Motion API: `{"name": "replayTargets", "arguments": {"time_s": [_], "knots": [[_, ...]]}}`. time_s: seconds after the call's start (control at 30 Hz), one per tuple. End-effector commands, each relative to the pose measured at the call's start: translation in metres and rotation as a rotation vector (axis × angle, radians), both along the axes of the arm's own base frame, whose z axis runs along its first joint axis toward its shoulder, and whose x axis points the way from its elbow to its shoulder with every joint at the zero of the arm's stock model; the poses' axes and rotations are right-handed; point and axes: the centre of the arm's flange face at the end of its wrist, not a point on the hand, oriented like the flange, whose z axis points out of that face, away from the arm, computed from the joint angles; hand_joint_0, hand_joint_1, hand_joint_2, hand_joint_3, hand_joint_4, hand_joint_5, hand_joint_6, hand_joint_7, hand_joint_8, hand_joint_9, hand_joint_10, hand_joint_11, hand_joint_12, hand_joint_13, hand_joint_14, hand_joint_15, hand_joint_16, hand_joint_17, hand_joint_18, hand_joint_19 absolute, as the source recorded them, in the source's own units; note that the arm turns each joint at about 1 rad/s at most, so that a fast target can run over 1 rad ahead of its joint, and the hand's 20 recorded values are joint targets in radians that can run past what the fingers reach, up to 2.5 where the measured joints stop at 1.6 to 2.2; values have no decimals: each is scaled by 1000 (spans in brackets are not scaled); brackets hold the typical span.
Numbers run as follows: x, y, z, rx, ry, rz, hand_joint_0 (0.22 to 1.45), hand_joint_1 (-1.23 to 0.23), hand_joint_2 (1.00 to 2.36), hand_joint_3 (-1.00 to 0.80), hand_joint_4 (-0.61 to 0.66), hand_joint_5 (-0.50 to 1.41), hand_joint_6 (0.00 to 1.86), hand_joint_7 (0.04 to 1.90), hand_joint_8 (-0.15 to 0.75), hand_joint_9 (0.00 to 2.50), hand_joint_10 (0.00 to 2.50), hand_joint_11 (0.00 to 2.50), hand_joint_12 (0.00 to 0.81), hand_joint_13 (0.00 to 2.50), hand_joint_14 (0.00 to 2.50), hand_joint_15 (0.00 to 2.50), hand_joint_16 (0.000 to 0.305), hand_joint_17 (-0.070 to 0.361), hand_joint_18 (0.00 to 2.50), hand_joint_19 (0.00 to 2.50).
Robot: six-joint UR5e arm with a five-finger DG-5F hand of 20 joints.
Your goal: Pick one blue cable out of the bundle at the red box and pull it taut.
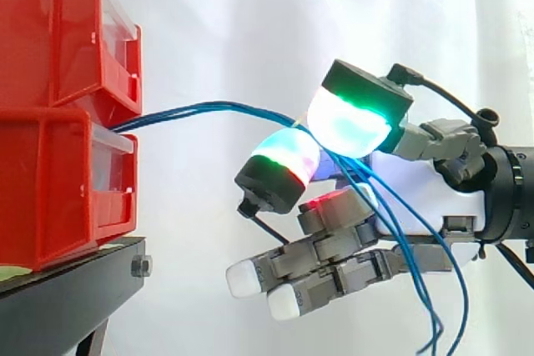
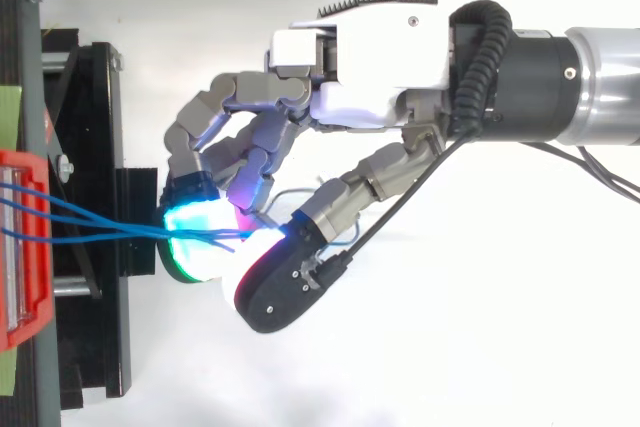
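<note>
Curtain (image 1: 250,22), white and softly folded, closed off the room behind the work. Two red bins (image 1: 50,181) sat stacked on a black stand (image 1: 75,277) at the left. From the bins' front, where the upper met the lower, blue cables (image 1: 200,108) ran nearly level through open air to the hand (image 2: 380,77). There two glowing pads (image 1: 350,127) closed against each other and pinched the cables. The other fingers reached fairly straight toward the stand. Past the pinch the loose ends hung down.
</note>
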Motion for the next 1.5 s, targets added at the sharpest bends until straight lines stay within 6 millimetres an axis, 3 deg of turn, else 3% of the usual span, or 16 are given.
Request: {"name": "replayTargets", "arguments": {"time_s": [0.0,0.27,0.43,0.63,0.77,0.87,0.97,1.23,1.47], "knots": [[0,0,-1,0,1,0,735,-937,1005,-449,32,-187,915,965,318,1124,6,1502,356,588,13,329,54,121,513,262],[0,0,1,0,0,0,741,-961,1000,-500,80,-210,904,903,299,951,4,1427,357,532,13,302,54,122,510,229],[0,0,-1,0,1,0,542,-910,1000,-500,120,-207,898,880,333,991,1,1427,377,552,13,337,56,126,503,287],[0,0,-1,0,1,0,466,-745,1000,-500,145,-175,885,903,386,1126,1,1439,403,616,13,350,62,139,551,316],[0,0,0,-2,-1,0,489,-691,1000,-500,143,-162,879,938,383,1185,2,1422,392,647,15,356,60,135,566,341],[0,0,-1,-5,1,0,591,-623,1000,-496,125,-143,888,1015,349,1276,5,1478,363,714,16,402,54,121,592,381],[0,1,-1,-5,1,1,596,-635,1008,-392,117,-141,893,1071,353,1292,5,1487,357,733,16,410,53,120,604,377],[0,1,-1,-5,1,1,625,-801,1016,-205,108,-152,921,1014,363,1240,0,1547,371,726,16,416,55,124,627,351],[0,1,-1,-5,6,1,690,-882,1016,-236,24,-173,932,1055,341,1144,1,1520,363,671,16,397,55,123,594,320]]}}
